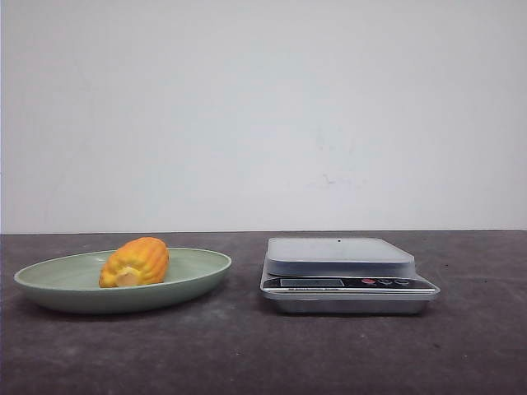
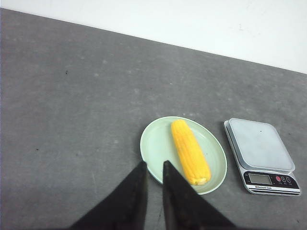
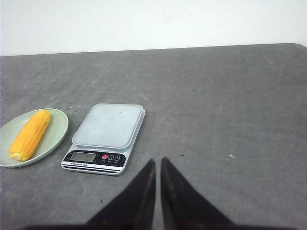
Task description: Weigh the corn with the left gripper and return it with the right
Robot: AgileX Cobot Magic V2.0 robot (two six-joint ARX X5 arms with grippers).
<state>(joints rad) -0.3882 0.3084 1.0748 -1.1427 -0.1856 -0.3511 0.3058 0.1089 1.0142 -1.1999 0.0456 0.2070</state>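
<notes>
1. The corn lies on its side in a pale green plate on the grey bench. In the wrist views it is a long cob; from the front only its pale cut end and ribbed flank show.
2. A digital kitchen scale stands just beside the plate, on the robot's right, apart from it. Its weighing platform is bare.
3. The left gripper hangs above the bench on the near side of the plate, its tips showing over the plate's near rim. Its jaws are nearly pressed together, with only a thin slit between them, and they pinch nothing.
4. The right gripper hovers over bare bench on the near side of the scale. Its jaws are likewise almost together and empty.
5. By my judgement nothing has been weighed yet, and the step in hand is the left arm's reach for the cob.
6. To do it well, I would spread the jaws wider than the cob's thickness before descending.
7. I would turn the wrist so the jaws close across the cob, not along its length.
8. Gripping near its middle should keep it from tipping when lifted, and the fingertips should stay clear of the plate's rim.
9. The cob is round and may roll, so a gentle, centred closing seems wise.
10. The scale's front panel has a small display and round buttons, one of them red. A line of print sits under the display, too small to read.
</notes>
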